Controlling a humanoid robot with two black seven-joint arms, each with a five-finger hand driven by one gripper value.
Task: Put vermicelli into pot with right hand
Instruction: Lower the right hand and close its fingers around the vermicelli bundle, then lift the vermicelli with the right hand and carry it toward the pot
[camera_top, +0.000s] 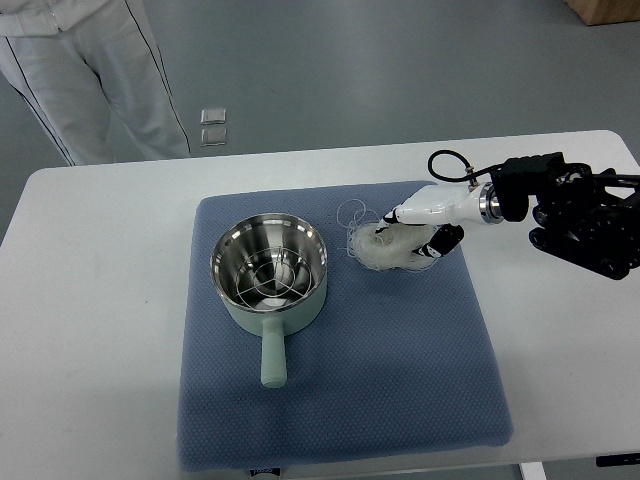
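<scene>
A pale green pot with a steel inside stands on the left half of a blue mat, its handle pointing toward the near edge. A nest of white vermicelli lies on the mat just right of the pot. My right hand comes in from the right and sits on top of the vermicelli, its fingers curled around the bundle. The bundle still rests on the mat. Loose strands curl out toward the pot.
The mat lies on a white table. A person in light grey trousers stands beyond the far left corner. A small silvery object lies on the floor behind the table.
</scene>
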